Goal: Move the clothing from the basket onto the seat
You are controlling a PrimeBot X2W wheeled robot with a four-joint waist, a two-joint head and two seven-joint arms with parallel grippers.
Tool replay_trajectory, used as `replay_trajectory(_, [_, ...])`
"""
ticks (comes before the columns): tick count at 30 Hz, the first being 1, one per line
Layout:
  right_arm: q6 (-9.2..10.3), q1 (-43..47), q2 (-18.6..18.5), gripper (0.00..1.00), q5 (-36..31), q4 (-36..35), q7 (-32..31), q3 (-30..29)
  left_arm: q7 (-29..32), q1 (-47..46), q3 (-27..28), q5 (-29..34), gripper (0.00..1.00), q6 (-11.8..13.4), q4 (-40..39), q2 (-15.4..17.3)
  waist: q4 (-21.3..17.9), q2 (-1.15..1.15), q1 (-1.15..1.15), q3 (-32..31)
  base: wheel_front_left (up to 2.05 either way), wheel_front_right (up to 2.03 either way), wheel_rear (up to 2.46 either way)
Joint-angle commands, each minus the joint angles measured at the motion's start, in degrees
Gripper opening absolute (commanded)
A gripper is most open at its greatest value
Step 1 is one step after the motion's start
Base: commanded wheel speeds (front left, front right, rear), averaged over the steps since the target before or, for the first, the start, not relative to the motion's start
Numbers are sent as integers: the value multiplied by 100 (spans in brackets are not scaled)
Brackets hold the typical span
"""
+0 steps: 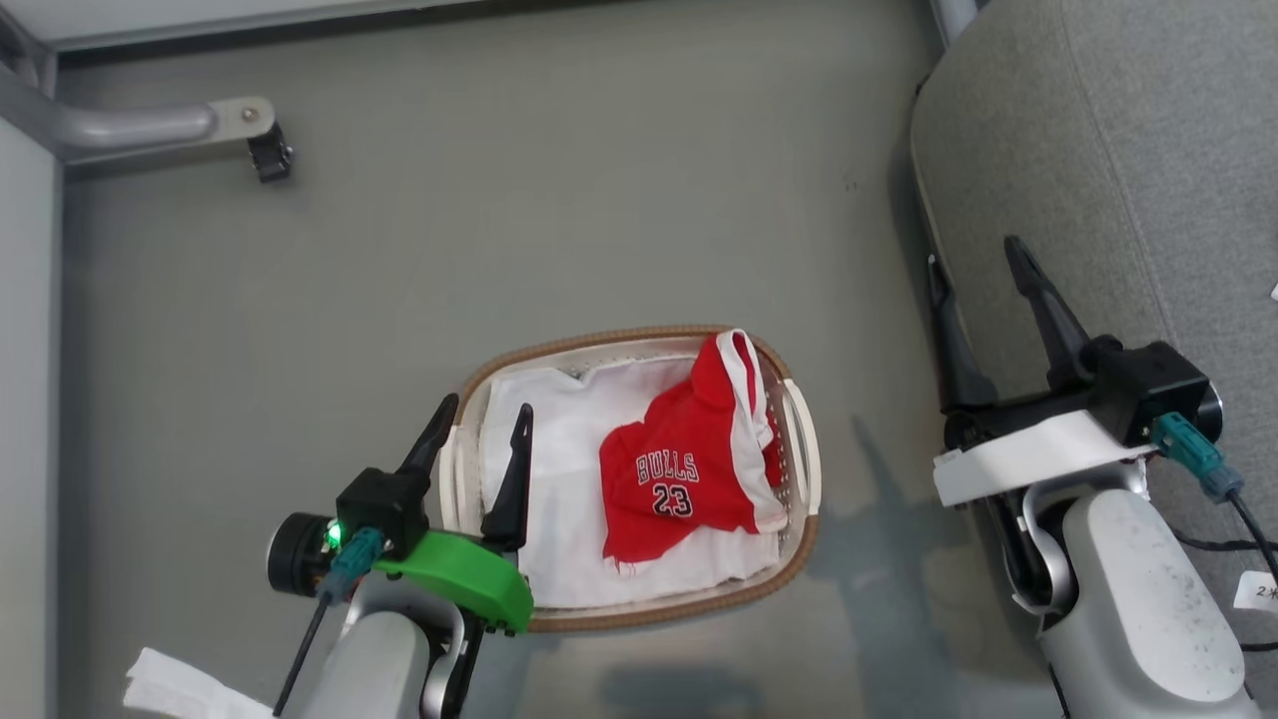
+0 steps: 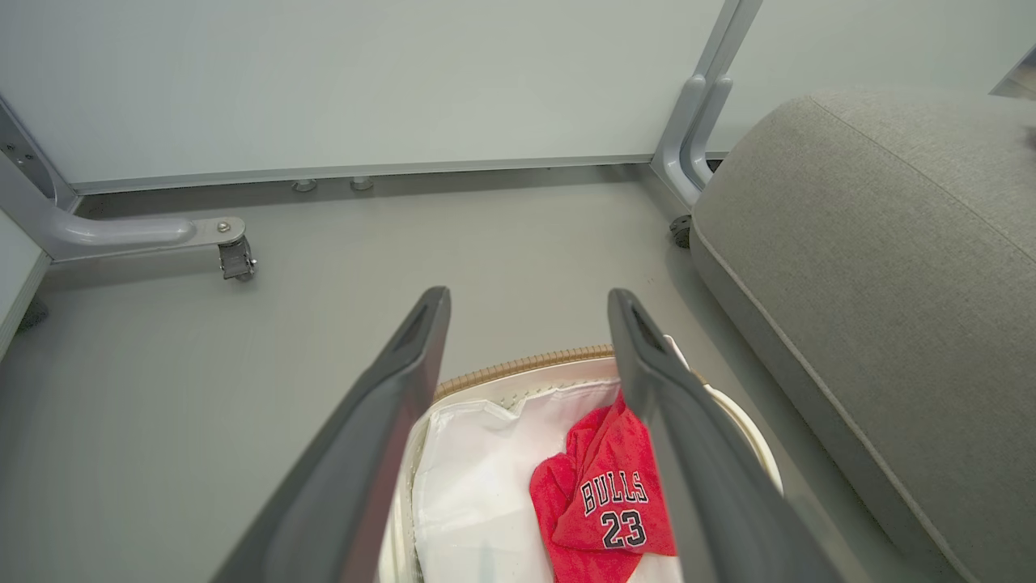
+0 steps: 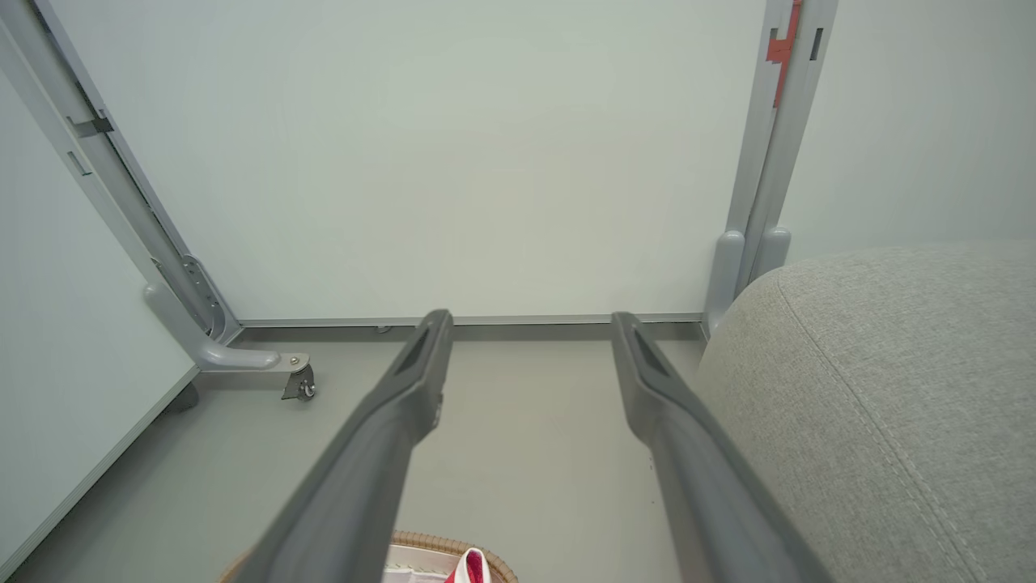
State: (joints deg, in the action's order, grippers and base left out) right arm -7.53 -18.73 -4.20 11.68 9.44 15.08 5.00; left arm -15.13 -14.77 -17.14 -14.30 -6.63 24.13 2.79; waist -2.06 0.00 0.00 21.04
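Note:
The white basket [image 1: 804,444] with its brown rim stands on the floor at the middle of the head view. In it lies red clothing [image 1: 689,459] printed "BULLS 23", draped up the right rim, on top of a white cloth [image 1: 544,469]. My left gripper [image 1: 484,414] hangs open over the basket's left rim, nothing between its fingers. My right gripper [image 1: 978,260] is open and empty beside the grey seat [image 1: 1128,170], at its left edge. The left wrist view shows the clothing [image 2: 603,494], the basket [image 2: 518,368] and the seat [image 2: 882,267] past my left gripper [image 2: 526,304].
A grey frame leg with a caster [image 1: 268,150] reaches in at the far left. White wall panels [image 3: 453,162] close the back. A white paper tag hangs at the bottom left. Open floor [image 1: 559,220] stretches beyond the basket.

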Motion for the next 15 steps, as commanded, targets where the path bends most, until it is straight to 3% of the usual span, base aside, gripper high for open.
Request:
replay_trajectory(1, [8,-134,20,100,53,-66,12,6,-4,-238,-53,-13,100,-34,78,24,-352,0,0,657,0,0,0])
replay_trajectory(15, [8,-720,102,100,154,-484,12,124,-3,-1363,-318,82,100,-91,809,30,-836,0,0,1766,0,0,0])
